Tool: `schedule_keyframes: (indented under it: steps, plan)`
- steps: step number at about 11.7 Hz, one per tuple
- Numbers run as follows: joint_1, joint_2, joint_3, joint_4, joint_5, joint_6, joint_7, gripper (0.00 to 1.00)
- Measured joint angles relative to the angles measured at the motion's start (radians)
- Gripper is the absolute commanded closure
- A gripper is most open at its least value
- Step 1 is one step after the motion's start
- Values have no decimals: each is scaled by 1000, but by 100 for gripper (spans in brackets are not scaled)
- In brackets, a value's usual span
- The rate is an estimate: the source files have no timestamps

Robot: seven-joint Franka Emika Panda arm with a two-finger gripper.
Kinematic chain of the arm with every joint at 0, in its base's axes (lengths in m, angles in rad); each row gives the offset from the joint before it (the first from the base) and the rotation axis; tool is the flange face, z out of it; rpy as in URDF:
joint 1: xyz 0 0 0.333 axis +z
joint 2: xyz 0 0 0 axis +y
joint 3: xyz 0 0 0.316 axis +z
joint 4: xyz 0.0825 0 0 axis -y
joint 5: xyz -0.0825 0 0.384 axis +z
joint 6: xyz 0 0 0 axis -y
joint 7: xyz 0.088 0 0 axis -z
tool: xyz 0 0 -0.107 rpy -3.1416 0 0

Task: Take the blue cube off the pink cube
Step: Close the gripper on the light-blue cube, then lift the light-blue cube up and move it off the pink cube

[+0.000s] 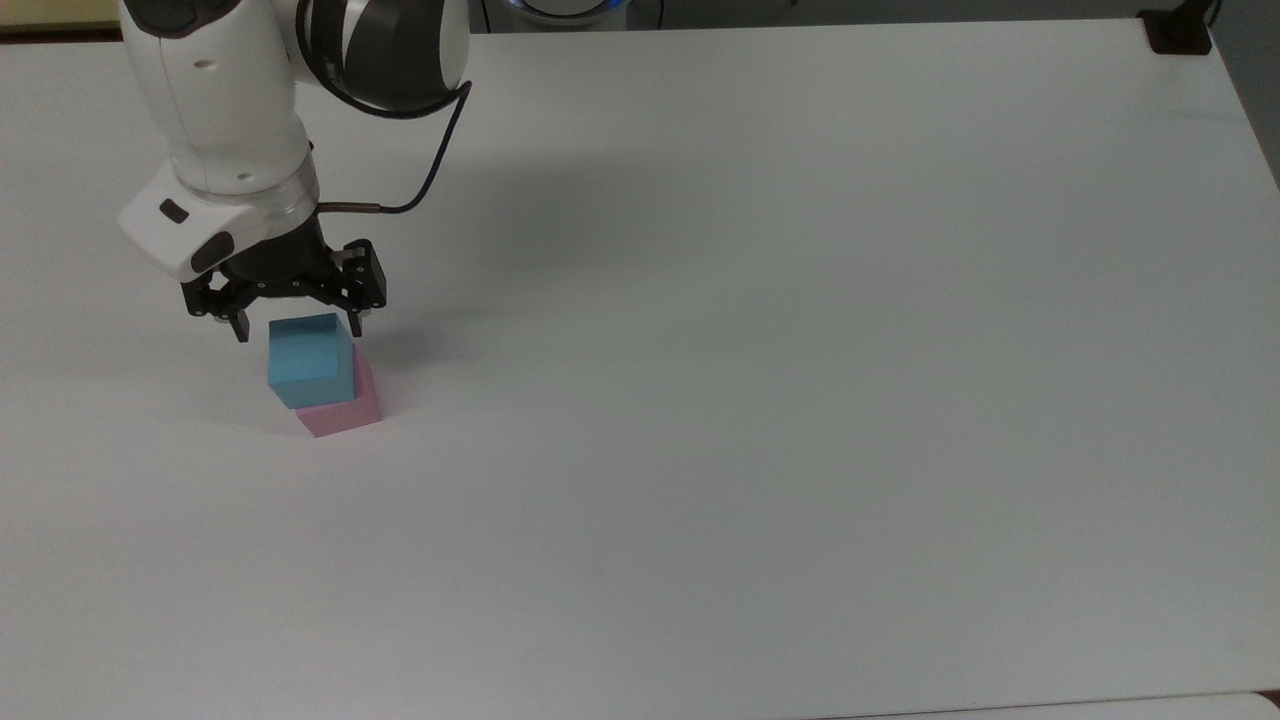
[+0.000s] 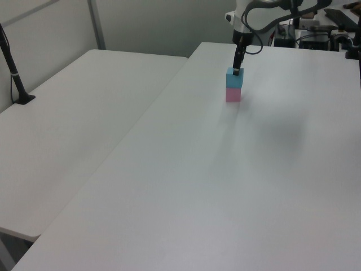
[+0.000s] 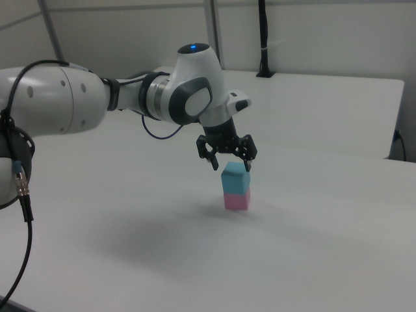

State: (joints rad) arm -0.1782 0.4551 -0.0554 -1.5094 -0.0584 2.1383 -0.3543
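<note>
The blue cube [image 1: 310,360] sits stacked on the pink cube [image 1: 345,410] on the white table [image 1: 800,350], so the removal itself is not yet done. The gripper [image 1: 297,328] hangs just above the blue cube, fingers spread wider than it and holding nothing; what is left appears to be the descent, the grasp and the lift.

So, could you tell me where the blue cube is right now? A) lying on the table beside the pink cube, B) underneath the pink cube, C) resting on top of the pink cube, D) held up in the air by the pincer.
C: the blue cube sits directly on the pink cube, while the open pincer hangs just above it, not gripping it.
</note>
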Motion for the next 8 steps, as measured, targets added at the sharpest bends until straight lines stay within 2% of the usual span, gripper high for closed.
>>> schedule_keyframes:
  steps: [2, 3, 4, 5, 6, 8]
  plan:
    - [-3, 19, -1, 0, -10, 13, 0, 2]
    - [-4, 25, -1, 0, -12, 18, 0, 20]
    - [-4, 30, -1, 0, -12, 18, 0, 43]
    - [-3, 36, -1, 0, -12, 18, 11, 60]
    - [-1, 41, 1, 0, -12, 18, 49, 63]
    - [3, 43, 6, 5, -12, 19, 115, 63]
